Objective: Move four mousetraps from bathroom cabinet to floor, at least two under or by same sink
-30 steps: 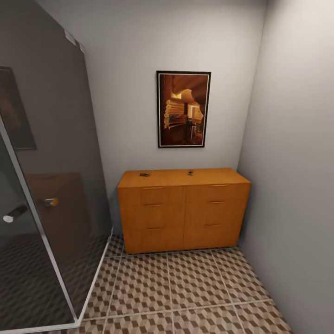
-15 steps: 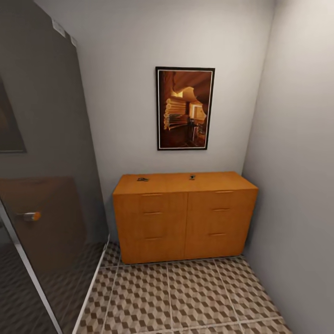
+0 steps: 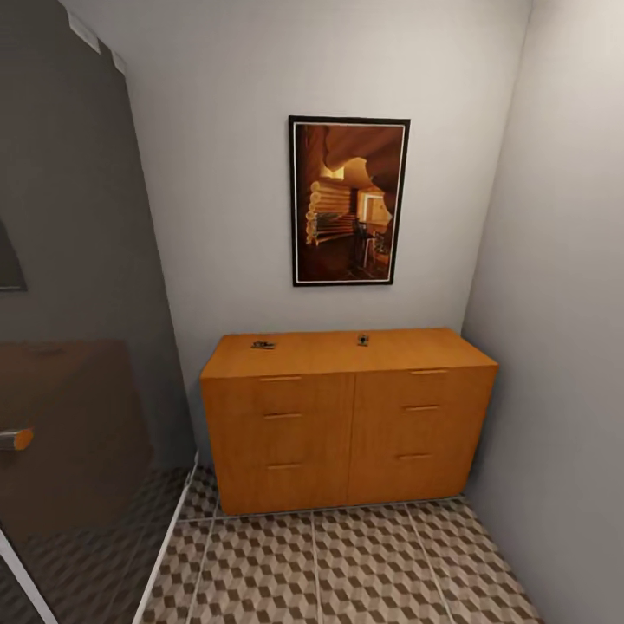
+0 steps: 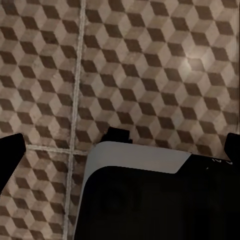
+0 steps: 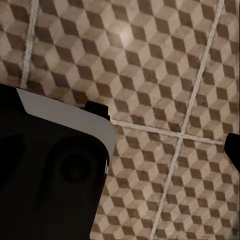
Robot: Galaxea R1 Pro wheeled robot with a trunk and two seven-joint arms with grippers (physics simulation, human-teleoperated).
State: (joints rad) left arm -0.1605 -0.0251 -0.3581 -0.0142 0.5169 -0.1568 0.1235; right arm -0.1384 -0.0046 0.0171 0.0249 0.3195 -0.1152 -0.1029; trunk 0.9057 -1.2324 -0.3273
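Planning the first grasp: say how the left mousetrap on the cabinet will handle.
The left mousetrap looks small and flat on the cabinet top, so probably light, stiff and unlikely to roll. Lying so low, it may slide when nudged.

Framed picture (image 3: pixel 349 201) (beside shower glass (image 3: pixel 61 347))

- cabinet (image 3: pixel 347 416): orange-brown, drawer fronts with slim bar handles, standing on the bathroom floor (image 3: pixel 347 572) in the corner, back against the wall
- cabinet top: two small dark mousetraps, one near the left end (image 3: pixel 263 345), one about mid-width toward the back (image 3: pixel 363 339), well apart
- floor: cube-pattern tiles, pale grout
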